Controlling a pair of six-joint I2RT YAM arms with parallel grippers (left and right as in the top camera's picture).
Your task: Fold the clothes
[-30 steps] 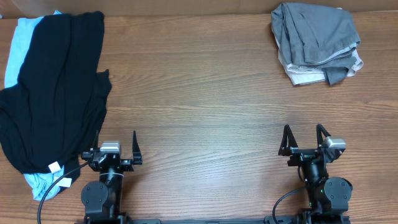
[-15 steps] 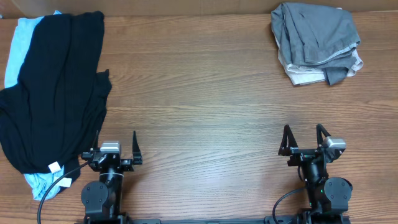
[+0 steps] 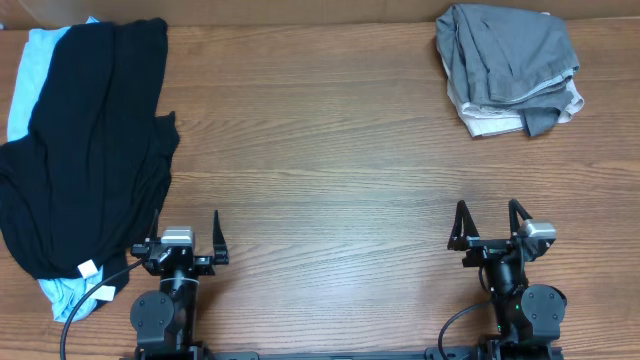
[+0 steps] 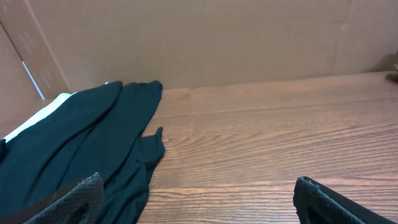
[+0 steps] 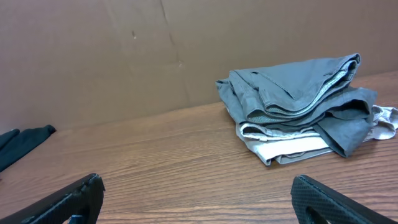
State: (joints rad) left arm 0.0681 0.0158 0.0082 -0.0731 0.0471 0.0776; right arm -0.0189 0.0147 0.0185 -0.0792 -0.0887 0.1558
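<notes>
**Clothes, left lot.** Black garment (image 3: 90, 150): large, plain, soft and limp. It lies loosely creased along the table's left side, from the back edge down toward my left arm. A small white tag (image 3: 87, 268) sits at its near hem.
Blue garment (image 3: 28, 70): pale, lying under the black one. It shows at the back-left corner and again past the near hem.

**Clothes, right lot.** Grey garment (image 5: 292, 87): a thick, roughly folded bundle at the back right, seams and waistband edges showing.
Cream garment (image 5: 286, 146): lies under the grey one, with its edge sticking out on the near side.

**Surface.** Table (image 3: 320, 170): brown wood-grain top, smooth, with the grain running left to right.

**Room.** Wall (image 4: 217, 37): plain brown cardboard panels standing along the table's back edge.

**My left gripper** (image 3: 185, 240): fingers spread wide with nothing between them. It sits at the front edge, just beside the black garment's near corner.

**My right gripper** (image 3: 487, 215): fingers spread wide with nothing between them. It sits at the front edge, well apart from the grey bundle.
</notes>
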